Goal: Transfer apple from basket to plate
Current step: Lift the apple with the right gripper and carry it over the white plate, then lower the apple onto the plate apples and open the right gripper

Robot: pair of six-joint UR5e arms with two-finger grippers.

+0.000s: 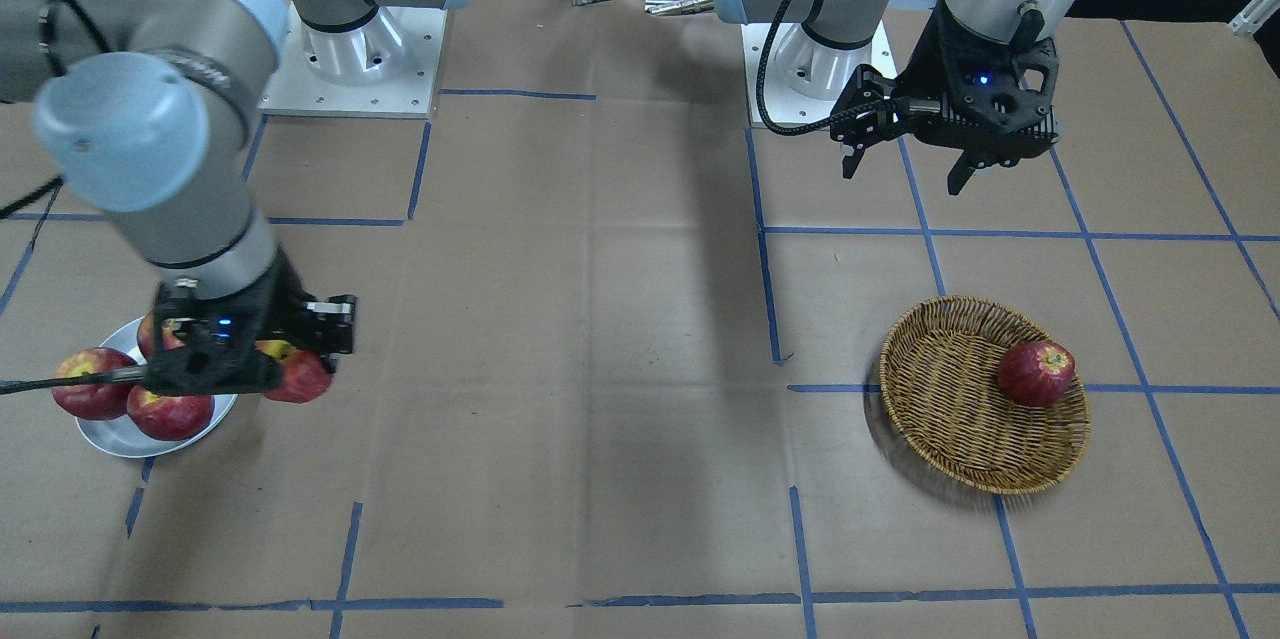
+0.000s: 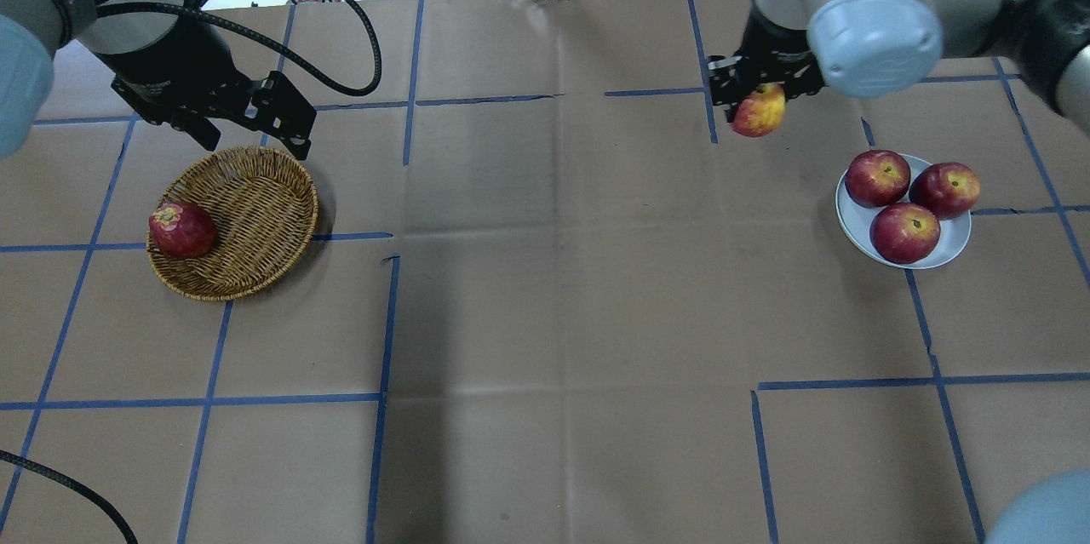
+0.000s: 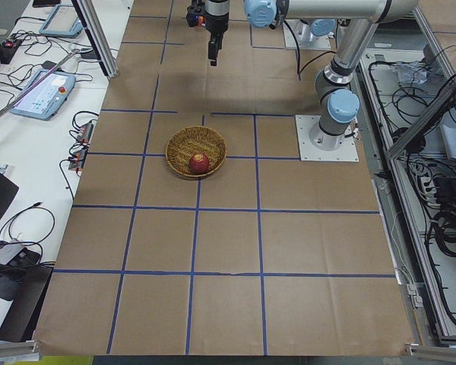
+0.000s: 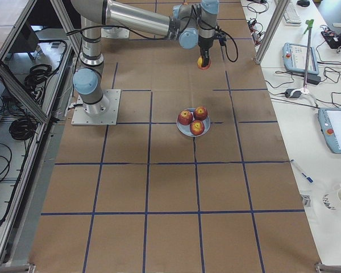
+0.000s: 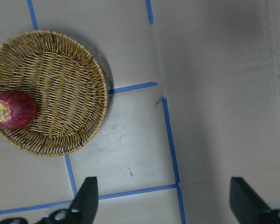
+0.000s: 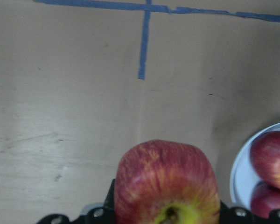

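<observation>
The overhead view places everything at once. The right hand (image 2: 756,101) is clenched on the smallish streaky pinkish-red apple with a yellow patch (image 2: 758,110), held in the air over bare brown paper-covered worktop (image 2: 545,289). It is near the round pale grey-white plate (image 2: 854,219) but not over it. The right wrist view adds what the overhead view cannot. It shows the yellow-green stem hollow facing the camera, the black fingers pressed to either side of the fruit, and the plate's rim at the picture's right edge, apart from the held apple. In the front-facing view the arm covers much of that apple, which shows just right of the plate's edge. The overhead and right-side views show it is apart from the plate.

The left hand (image 1: 903,177) hangs released, its fingers spread wide with nothing between them, above the worktop just beside the round tan woven wicker basket (image 2: 255,203). The left wrist view confirms this gap. The left-side view shows the basket but not the plate, and the right-side view shows the plate but not the basket.

There are five apples. One is in the right hand, one deep-red apple (image 2: 181,230) lies against the basket's wall, and three deep-red apples (image 2: 904,232) sit touching one another on the plate. There is one basket, one plate and two hands.
</observation>
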